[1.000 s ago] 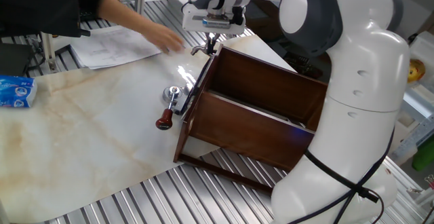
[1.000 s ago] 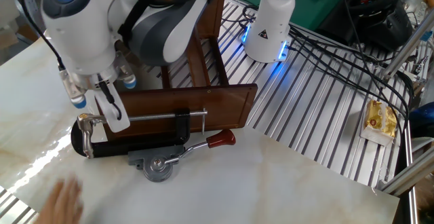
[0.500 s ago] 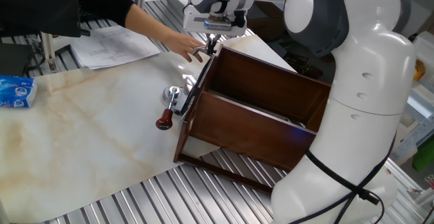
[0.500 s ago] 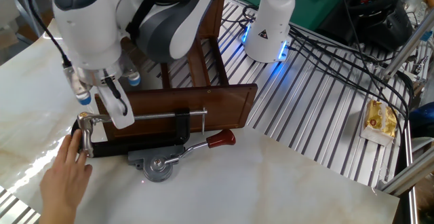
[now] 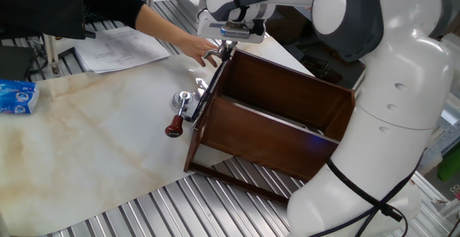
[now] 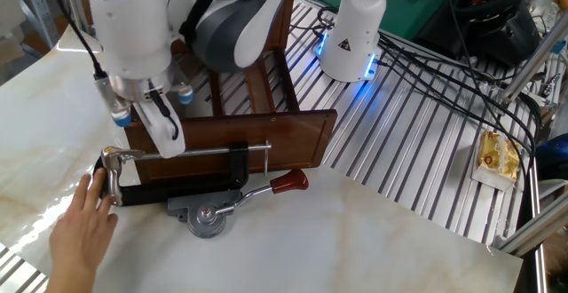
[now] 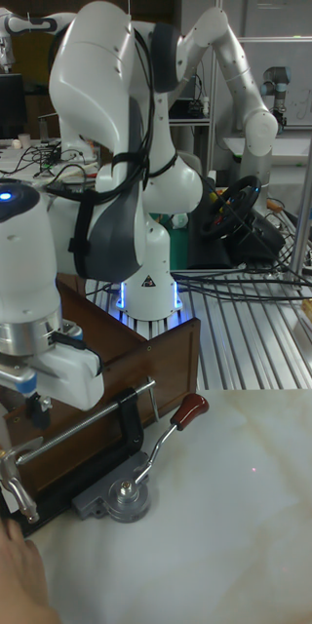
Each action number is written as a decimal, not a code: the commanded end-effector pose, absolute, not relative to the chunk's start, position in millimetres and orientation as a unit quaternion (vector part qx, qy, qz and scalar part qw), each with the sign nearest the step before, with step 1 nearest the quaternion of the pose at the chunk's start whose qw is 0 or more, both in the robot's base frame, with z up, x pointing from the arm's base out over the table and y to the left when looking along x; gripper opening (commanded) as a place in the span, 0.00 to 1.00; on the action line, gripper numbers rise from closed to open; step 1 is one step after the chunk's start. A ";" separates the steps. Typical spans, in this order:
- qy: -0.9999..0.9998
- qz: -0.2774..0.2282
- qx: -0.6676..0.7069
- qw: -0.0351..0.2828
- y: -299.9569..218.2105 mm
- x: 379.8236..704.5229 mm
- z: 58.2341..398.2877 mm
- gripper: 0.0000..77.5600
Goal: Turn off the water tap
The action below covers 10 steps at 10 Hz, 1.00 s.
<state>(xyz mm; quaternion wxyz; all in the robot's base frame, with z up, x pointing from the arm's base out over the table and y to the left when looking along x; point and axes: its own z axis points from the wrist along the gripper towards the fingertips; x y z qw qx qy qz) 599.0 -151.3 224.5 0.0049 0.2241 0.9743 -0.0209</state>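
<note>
The water tap [image 6: 114, 158] is a tiny silver piece with a curved lever, held in the end of a black C-clamp [image 6: 182, 192] that lies along the dark wooden box [image 6: 240, 131]. It also shows as the tap [image 5: 210, 52] at the box's far corner and the tap [image 7: 10, 480] at lower left. My gripper [image 6: 167, 130] hangs above and to the right of it, apart from it, fingers close together and holding nothing. From the other side the gripper [image 5: 228, 47] sits just over the box corner. A person's hand [image 6: 82, 229] touches the clamp end beside the tap.
A chrome fitting with a dark red knob [image 6: 289, 182] lies in front of the box on the marble tabletop [image 6: 355, 240]. Papers [image 5: 118, 49] and a blue packet [image 5: 16, 97] sit at the far side. Ribbed metal decking [image 6: 417, 142] with cables surrounds the marble.
My gripper has drifted slightly sideways, away from the tap. The person's hand has reached in and now rests against the clamp end by the tap.
</note>
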 end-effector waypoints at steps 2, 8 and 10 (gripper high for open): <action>0.970 -0.009 0.243 -0.004 -155.6 635.7 238.0 0.00; 0.968 -0.019 0.251 -0.002 -155.0 638.3 232.8 0.00; 0.961 -0.054 0.270 -0.004 -145.1 639.4 233.5 0.00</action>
